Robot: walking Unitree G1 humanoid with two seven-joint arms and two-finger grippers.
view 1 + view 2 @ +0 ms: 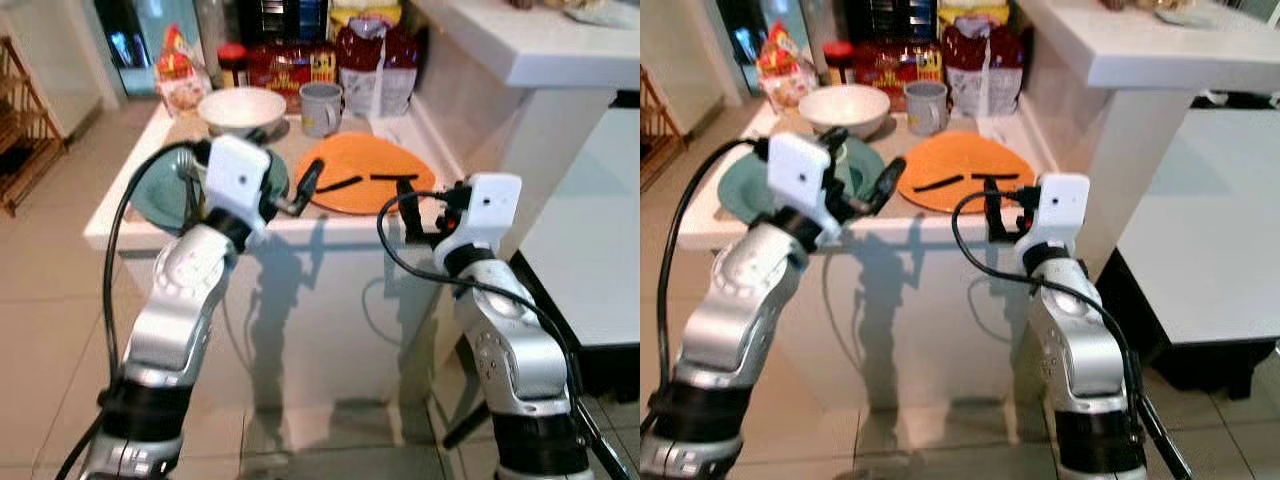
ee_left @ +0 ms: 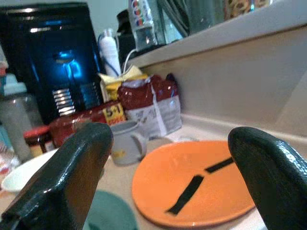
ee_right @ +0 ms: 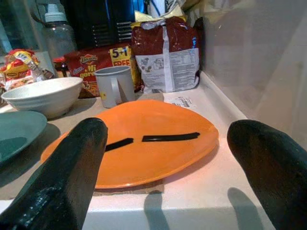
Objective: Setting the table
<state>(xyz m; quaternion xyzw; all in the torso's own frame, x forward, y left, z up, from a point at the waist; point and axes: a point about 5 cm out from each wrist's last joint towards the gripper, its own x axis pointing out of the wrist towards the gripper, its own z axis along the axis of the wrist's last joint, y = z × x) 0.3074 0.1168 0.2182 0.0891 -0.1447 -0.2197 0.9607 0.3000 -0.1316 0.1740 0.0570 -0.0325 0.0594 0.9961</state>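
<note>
An orange plate [image 1: 365, 165] with two black strips on it lies at the front right of a small white counter [image 1: 300, 236]. To its left lies a teal plate [image 1: 160, 192], with a white bowl [image 1: 242, 108] and a grey mug [image 1: 320, 108] behind them. My left gripper [image 1: 288, 160] is open and hovers over the counter's front edge between the teal and orange plates. My right gripper [image 1: 432, 207] is also open, held just off the front edge at the orange plate's right side. Both hold nothing.
Food packs line the counter's back: a red bag [image 1: 365, 60], a noodle pack [image 1: 290, 65], a jar [image 1: 232, 62] and a snack bag [image 1: 178, 75]. A raised white ledge [image 1: 530, 40] walls the right side. A wooden rack [image 1: 25, 120] stands on the tiled floor at left.
</note>
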